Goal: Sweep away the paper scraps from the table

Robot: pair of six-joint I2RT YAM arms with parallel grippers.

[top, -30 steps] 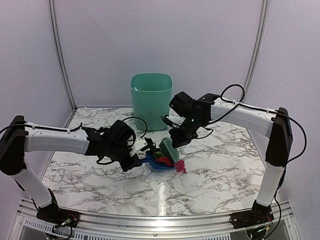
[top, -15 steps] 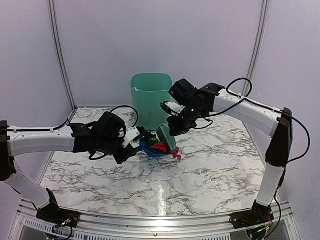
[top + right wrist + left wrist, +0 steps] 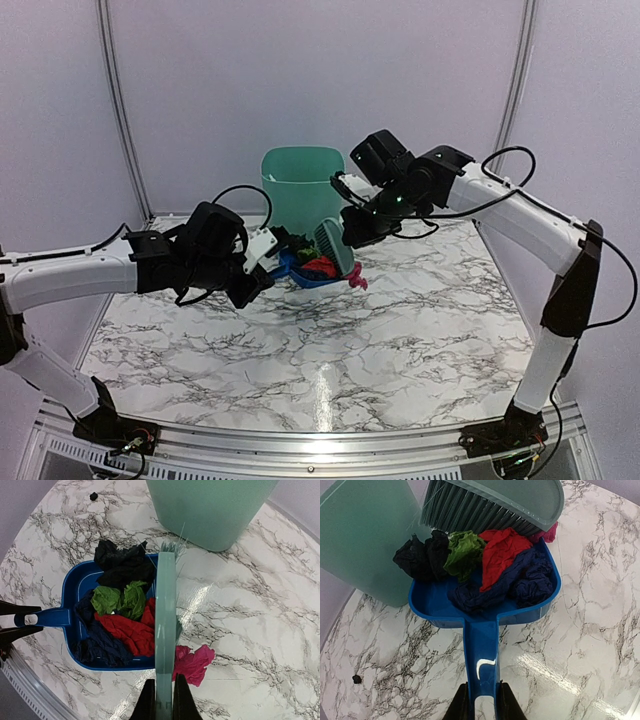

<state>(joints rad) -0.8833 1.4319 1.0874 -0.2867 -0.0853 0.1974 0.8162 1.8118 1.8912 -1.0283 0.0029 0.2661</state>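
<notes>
My left gripper point(image 3: 268, 263) point(image 3: 481, 706) is shut on the handle of the blue dustpan point(image 3: 300, 277) point(image 3: 481, 645) and holds it close in front of the teal bin point(image 3: 302, 195). The pan holds paper scraps: red point(image 3: 502, 550), green point(image 3: 464, 552), black point(image 3: 420, 555) and dark blue point(image 3: 522, 582). My right gripper point(image 3: 352, 230) point(image 3: 164, 700) is shut on the green hand brush point(image 3: 333, 248) point(image 3: 165, 605), whose bristles stand across the pan's mouth. A magenta scrap point(image 3: 356, 281) point(image 3: 192, 662) sticks out beyond the brush, outside the pan.
The marble table point(image 3: 400, 340) has a metal rail along its near edge. The bin also shows in the wrist views point(image 3: 365, 535) point(image 3: 210, 507). A tiny black speck point(image 3: 356, 679) point(image 3: 93, 496) lies on the table near the bin. Tent walls close in behind and on both sides.
Both arms have carried the dustpan and brush together away from the near table and up towards the bin. The magenta scrap has moved along with them.
</notes>
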